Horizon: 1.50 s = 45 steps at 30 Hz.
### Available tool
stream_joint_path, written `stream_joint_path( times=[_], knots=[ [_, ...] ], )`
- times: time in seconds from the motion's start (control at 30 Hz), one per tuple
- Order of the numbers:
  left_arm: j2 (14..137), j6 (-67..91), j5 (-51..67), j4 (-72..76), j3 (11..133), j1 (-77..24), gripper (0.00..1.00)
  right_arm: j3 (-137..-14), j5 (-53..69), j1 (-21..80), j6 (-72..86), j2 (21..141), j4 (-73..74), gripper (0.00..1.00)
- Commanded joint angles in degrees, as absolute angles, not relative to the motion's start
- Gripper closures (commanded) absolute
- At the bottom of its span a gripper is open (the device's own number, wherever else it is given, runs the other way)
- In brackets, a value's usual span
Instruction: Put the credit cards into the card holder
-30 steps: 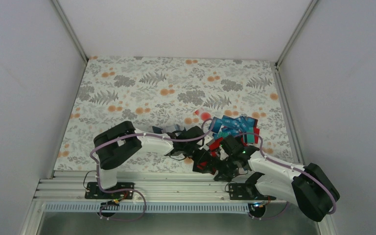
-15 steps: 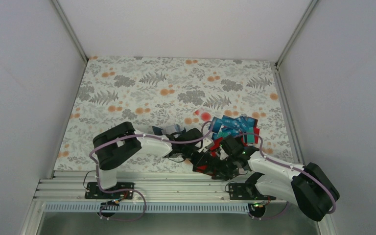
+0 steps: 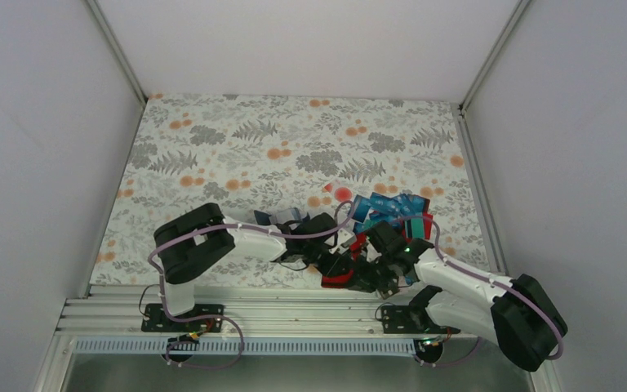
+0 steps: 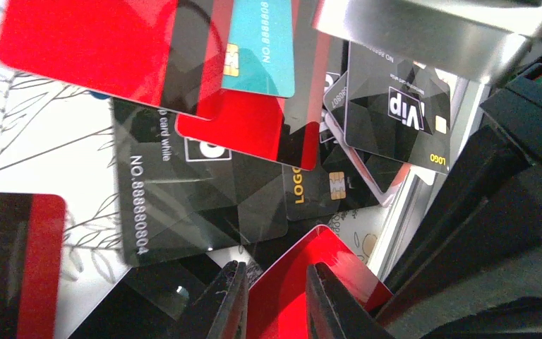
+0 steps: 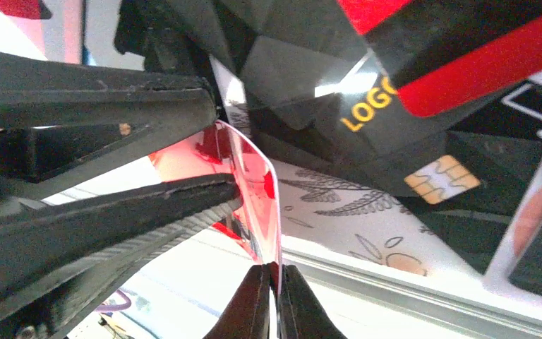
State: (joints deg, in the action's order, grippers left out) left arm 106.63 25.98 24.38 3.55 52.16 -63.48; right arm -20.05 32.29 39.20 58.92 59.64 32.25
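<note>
We see plain white walls (image 3: pixel 310 41), alu frame posts (image 3: pixel 116 51), floral-print tbl cloth (image 3: pixel 237 139) w/ orange dots; even light.

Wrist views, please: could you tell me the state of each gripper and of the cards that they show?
red card: bowed, pinched at one place.
left gripper: part open around red card.
right gripper: shut on red card's edge.
other cards: loose, overlapping in a pile.
</note>
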Motion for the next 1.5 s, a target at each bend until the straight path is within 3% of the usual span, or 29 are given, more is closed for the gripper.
stream_joint_path(
  times=[0.0,0.3,0.7,0.9,1.13,1.47],
  knots=[
    [103.1,28.9,22.8,-1.1,53.0,-63.1,0.78,-22.8,30.4,39.1,58.1,58.4,33.3,0.96],
    [87.7,26.5,16.4,-12.6,54.8,-56.0,0.77,-32.0,26.9,38.8,47.6,61.2,34.0,0.96],
    [75.2,32.3,6.5,-30.6,66.6,-45.8,0.6,-53.1,4.4,39.1,30.3,65.1,29.8,0.96],
    [74.4,35.5,3.7,-32.7,73.0,-41.7,0.44,-54.3,-8.8,41.9,21.3,64.8,18.2,0.96],
    [73.9,37.9,4.4,-33.0,77.2,-36.7,0.4,-52.8,-22.4,45.5,4.1,67.2,3.3,0.96],
    [73.8,42.9,9.4,-33.7,78.1,-31.3,0.4,-45.6,-23.5,47.0,-15.1,67.5,-18.7,0.96]
  ],
)
